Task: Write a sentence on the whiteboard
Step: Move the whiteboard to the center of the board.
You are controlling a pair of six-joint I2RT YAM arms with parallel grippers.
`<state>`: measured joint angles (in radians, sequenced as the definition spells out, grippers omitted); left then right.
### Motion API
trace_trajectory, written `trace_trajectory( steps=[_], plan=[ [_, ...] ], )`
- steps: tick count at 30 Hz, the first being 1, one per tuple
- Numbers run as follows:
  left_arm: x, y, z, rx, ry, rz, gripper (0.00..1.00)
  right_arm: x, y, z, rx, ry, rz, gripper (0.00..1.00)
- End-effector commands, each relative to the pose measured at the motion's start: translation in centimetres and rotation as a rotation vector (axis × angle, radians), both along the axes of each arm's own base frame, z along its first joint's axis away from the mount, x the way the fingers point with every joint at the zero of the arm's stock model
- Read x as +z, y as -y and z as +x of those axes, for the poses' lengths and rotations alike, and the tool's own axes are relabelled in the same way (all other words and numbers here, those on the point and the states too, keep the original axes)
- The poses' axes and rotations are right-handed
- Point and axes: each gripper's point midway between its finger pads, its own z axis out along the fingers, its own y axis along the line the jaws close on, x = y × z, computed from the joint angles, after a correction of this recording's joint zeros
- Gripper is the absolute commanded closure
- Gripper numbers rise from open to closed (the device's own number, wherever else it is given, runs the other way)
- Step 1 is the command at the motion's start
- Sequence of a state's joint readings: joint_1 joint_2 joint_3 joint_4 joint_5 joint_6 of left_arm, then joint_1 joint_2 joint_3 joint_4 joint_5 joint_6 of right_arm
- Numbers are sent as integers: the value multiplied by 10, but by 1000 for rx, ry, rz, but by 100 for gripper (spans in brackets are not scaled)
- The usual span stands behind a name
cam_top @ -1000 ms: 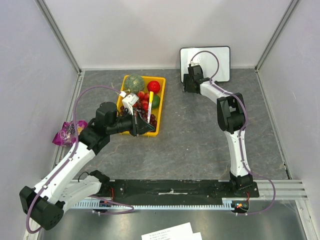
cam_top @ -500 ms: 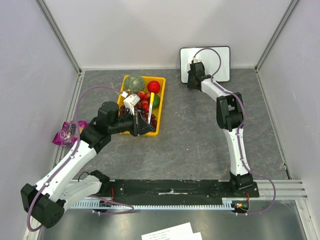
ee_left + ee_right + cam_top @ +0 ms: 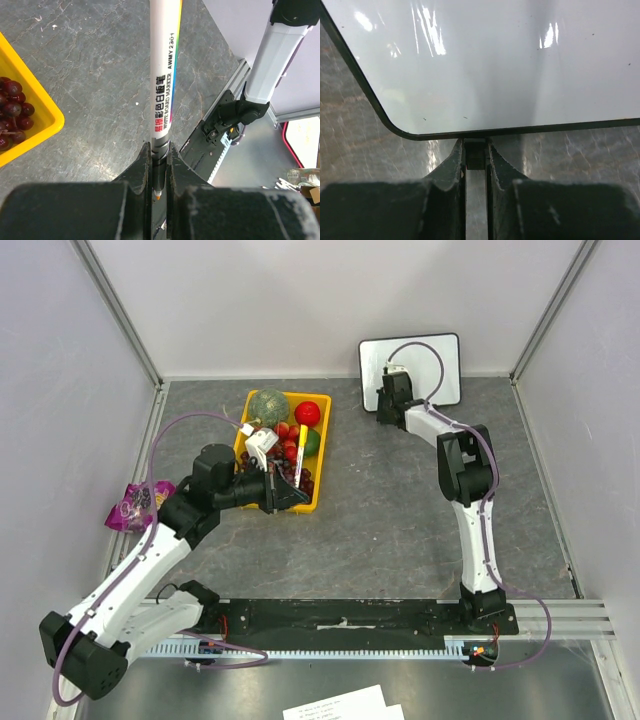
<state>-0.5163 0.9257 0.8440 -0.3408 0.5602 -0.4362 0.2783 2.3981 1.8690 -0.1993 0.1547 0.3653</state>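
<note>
Nearest the bases, the left gripper [image 3: 158,165] is clamped tight on the marker [image 3: 162,75], just beside the yellow tray [image 3: 325,455] of fruit; its jaws pinch the narrow end, the orange tip sits between them pointing back at the wrist, and the long white barrel sticks out ahead; held this way the tip cannot meet a surface, and any push on the barrel could lever it loose

At the far edge of the table, by the back wall, the right gripper [image 3: 476,165] is closed on 1 small black foot [image 3: 476,156] under the whiteboard [image 3: 495,65], whose face shows no writing; that hold is thin and off to 1 corner, so I judge the board could swivel, slide or tip under the pen
</note>
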Motion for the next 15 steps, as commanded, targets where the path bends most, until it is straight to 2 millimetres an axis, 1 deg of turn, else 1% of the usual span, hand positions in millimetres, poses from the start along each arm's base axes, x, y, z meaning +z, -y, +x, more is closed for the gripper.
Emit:
trace_trajectory(
  steps=[1,3,4,6,7,10,12,15],
  plan=[
    [8,-1,-6,-23,37,-24,98,-30,13,-55,-28,-160,-3,100],
    [9,0,-9,-35,41,-37,98,-29,15,-68,-35,-167,10,100],
    [9,0,-10,-39,39,-45,98,-25,15,-76,-37,-168,21,100],
    [11,1,-13,-44,38,-64,98,-26,16,-90,-40,-175,44,100],
    [11,1,-15,-46,38,-71,98,-32,17,-102,-42,-193,50,100],
    [11,0,-19,-48,34,-88,98,-30,18,-125,-38,-205,66,100],
    [10,0,-21,-50,32,-92,98,-34,19,-145,-33,-226,61,100],
    [8,-1,-24,-47,25,-96,98,-33,19,-171,-25,-238,63,100]
  ],
)
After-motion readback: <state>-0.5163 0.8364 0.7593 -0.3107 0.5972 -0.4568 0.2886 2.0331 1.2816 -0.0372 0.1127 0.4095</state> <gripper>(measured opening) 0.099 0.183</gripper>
